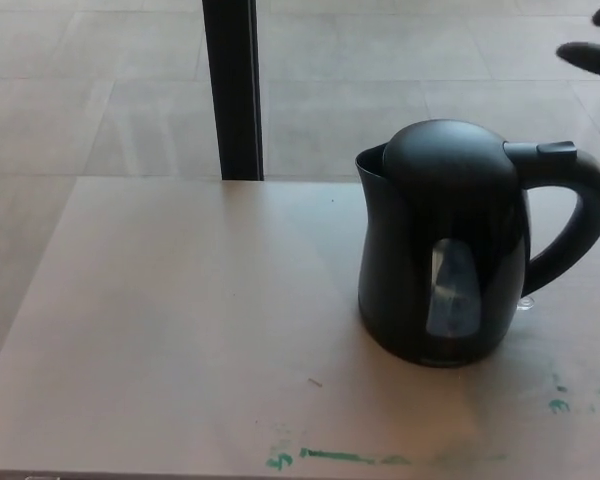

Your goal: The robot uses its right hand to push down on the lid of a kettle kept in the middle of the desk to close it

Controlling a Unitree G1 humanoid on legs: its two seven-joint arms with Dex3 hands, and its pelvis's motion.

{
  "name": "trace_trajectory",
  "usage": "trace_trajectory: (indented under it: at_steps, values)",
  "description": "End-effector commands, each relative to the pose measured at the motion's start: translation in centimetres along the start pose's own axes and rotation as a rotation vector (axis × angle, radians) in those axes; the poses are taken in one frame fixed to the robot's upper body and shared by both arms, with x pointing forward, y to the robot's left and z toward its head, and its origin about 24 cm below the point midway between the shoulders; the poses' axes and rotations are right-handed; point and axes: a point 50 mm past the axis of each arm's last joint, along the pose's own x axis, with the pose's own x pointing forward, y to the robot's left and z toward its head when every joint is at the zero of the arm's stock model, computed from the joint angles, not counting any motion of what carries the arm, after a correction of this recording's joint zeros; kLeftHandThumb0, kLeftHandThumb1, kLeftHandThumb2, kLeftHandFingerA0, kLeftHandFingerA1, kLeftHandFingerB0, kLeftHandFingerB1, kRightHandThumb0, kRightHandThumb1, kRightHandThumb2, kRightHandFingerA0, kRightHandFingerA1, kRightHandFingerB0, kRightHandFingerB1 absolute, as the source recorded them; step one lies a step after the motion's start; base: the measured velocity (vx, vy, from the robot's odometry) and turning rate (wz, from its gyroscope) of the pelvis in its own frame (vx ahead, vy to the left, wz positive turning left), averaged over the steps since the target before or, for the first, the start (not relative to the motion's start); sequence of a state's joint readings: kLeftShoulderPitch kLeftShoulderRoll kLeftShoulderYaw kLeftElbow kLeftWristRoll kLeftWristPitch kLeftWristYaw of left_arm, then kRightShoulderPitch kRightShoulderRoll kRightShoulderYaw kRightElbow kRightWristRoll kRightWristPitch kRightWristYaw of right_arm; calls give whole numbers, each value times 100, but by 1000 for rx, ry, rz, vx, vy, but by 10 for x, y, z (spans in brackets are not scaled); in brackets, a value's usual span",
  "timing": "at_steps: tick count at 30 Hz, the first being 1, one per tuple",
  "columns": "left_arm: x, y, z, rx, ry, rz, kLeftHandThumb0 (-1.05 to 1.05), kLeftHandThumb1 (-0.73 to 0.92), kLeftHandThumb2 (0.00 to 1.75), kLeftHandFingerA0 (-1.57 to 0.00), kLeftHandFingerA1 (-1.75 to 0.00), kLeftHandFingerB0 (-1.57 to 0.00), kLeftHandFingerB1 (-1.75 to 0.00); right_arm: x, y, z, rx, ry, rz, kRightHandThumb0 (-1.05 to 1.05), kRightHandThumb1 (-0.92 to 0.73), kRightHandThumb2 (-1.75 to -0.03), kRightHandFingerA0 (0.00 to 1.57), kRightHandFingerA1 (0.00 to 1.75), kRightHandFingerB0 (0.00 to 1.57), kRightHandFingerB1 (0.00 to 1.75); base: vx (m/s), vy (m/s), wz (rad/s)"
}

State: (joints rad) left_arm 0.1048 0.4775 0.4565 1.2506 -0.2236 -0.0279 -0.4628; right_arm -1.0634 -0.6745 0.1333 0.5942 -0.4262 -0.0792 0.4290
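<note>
Kettle (445,250) sits upright right of centre on your desk (180,320), glossy black, lid (445,150) down flush, handle (580,215) facing right, clear water window in front. Your right hand (592,55) shows only fingertips top right; can't tell its grip.

black kettle (450,250) — beige desk (180,330), green smears (330,457)
</note>
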Motion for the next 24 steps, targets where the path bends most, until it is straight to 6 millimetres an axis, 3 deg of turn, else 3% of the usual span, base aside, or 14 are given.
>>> trace_trajectory:
  at_steps: [1,2,3,4,11,12,13,14,15,16,17,19,21,24]
  values:
    - [-3,7,-4,-39,8,40,-77,72,62,-45,-49,-42,-39,-46,-24,-57,70,115,-71,-68,-70,-62,48,40,37,32,0,0,0]
    - [-3,7,-4,-28,8,41,-76,74,63,-44,-50,-41,-39,-55,-28,-67,91,142,-91,-67,-69,-62,49,41,37,33,0,0,0]
    - [-4,7,-4,-28,9,40,-75,58,97,-40,-59,-34,-51,-66,-32,-79,120,179,-116,-69,-69,-62,50,40,37,32,0,0,0]
    - [-4,8,-5,-33,10,40,-76,74,62,-43,-50,-41,-39,-73,-34,-87,152,195,-130,-67,-68,-61,47,43,36,33,0,0,0]
    - [-7,12,-10,-49,12,38,-83,65,69,-40,-47,-35,-39,-159,-29,-151,314,354,-272,-73,-71,-62,48,57,40,35,0,0,0]
    - [-7,12,-10,-12,13,43,-80,75,63,-43,-44,-39,-38,-172,-24,-159,333,382,-292,-75,-67,-64,52,57,41,35,0,0,0]
    - [-7,12,-10,2,13,46,-84,64,70,-41,-46,-36,-41,-181,-19,-166,352,405,-307,-83,-58,-96,49,64,37,48,0,0,0]
    - [-8,12,-10,-12,15,48,-79,73,62,-44,-43,-40,-38,-193,-10,-175,399,426,-325,-75,-67,-61,49,62,40,39,0,0,0]
    - [-7,12,-11,-33,19,52,-78,73,63,-44,-43,-40,-37,-206,-1,-182,458,438,-336,-82,-56,-97,46,69,33,52,0,0,0]
    - [-7,12,-12,-44,23,54,-78,73,63,-44,-43,-40,-37,-212,5,-185,474,451,-338,-82,-56,-97,46,69,33,52,0,0,0]
    - [-7,11,-13,-38,24,52,-77,75,63,-44,-43,-39,-37,-219,14,-189,508,468,-346,-80,-67,-61,54,75,47,52,0,0,0]
    - [-7,10,-14,-15,26,50,-84,63,74,-43,-49,-37,-42,-253,50,-204,639,553,-365,-80,-66,-60,56,76,48,55,0,0,0]
    - [-6,9,-12,-24,25,47,-79,75,63,-44,-45,-40,-38,-271,72,-210,665,612,-357,-77,-67,-60,55,77,47,56,0,0,0]
    - [-4,7,-8,-17,16,37,-86,66,70,-41,-46,-36,-40,-285,90,-214,727,644,-384,-77,-63,-59,64,77,49,55,0,0,0]
